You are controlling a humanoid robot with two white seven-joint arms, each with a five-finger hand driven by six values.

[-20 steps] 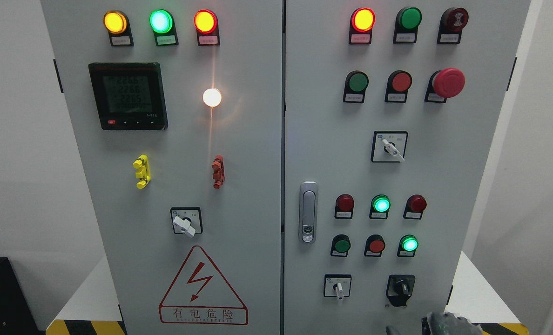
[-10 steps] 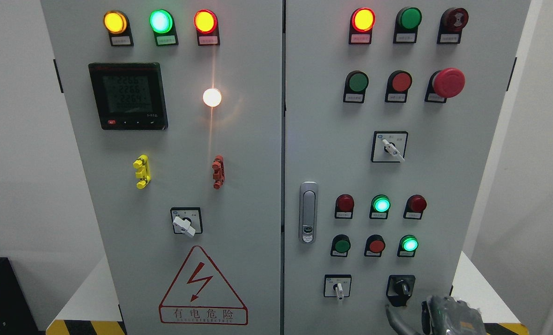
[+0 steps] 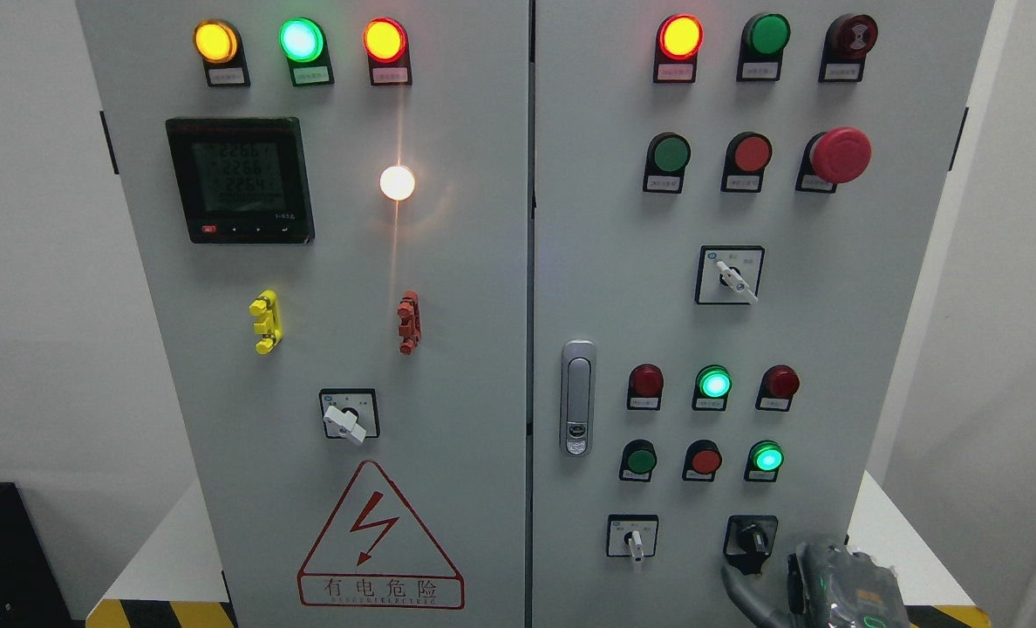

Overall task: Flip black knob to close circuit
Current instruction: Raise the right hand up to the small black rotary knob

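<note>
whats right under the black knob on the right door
The right hand rises just below the black knob, one dark finger curving beneath it. The panel behind the hand is hidden.

Single head view, facing control cabinet (image 3: 518,262) square-on, close; slight downward tilt, cabinet fills frame.

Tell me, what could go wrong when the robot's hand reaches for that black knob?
1. The right hand sits low at the picture's bottom edge, just right of the black rotary knob on the grey cabinet door; its fingers might slide off it.
2. The small white-handled selector switch sits just left of the knob and might get bumped.
</note>
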